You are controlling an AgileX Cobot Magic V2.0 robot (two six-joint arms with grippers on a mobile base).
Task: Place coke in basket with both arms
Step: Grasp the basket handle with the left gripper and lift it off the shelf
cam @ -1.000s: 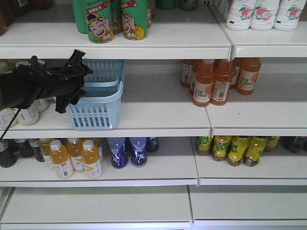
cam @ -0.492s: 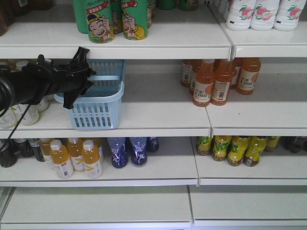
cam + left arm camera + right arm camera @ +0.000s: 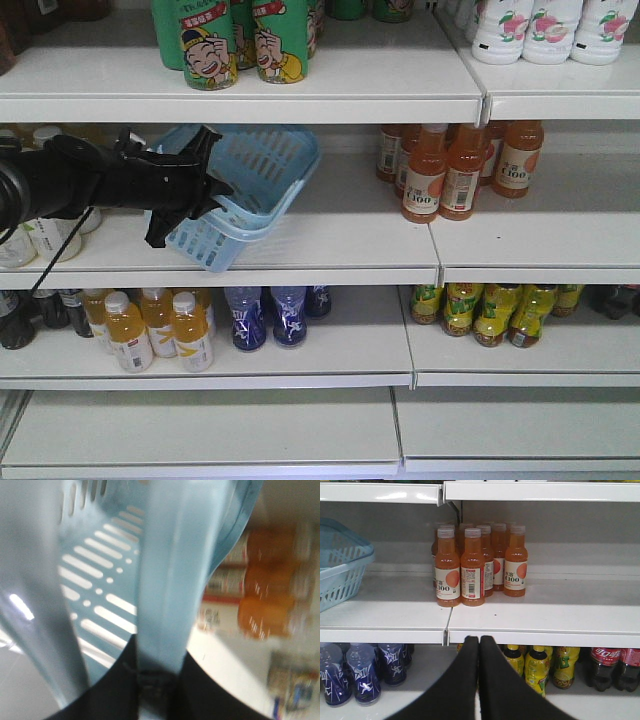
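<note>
The light blue basket (image 3: 262, 168) is tipped up on the middle shelf, its left end raised and its lower corner near the shelf's front edge. My left gripper (image 3: 205, 187) reaches in from the left and is shut on the basket's rim. In the left wrist view the black jaws (image 3: 157, 656) clamp a blue strip of the basket (image 3: 170, 570). The basket's edge also shows at the left of the right wrist view (image 3: 340, 565). My right gripper (image 3: 479, 640) is shut and empty, below the middle shelf's edge. The coke shows at the lower right of the right wrist view.
Orange juice bottles (image 3: 440, 175) stand right of the basket on the same shelf. Green cans (image 3: 235, 40) sit on the shelf above. Yellow-orange bottles (image 3: 150, 330) and blue bottles (image 3: 268, 315) stand below. Dark cola bottles with red labels (image 3: 615, 667) are at the lower right.
My left gripper has moved right and closed on the basket. The basket has swung to the right and tilted up from standing flat. The right gripper shows no earlier frame.
</note>
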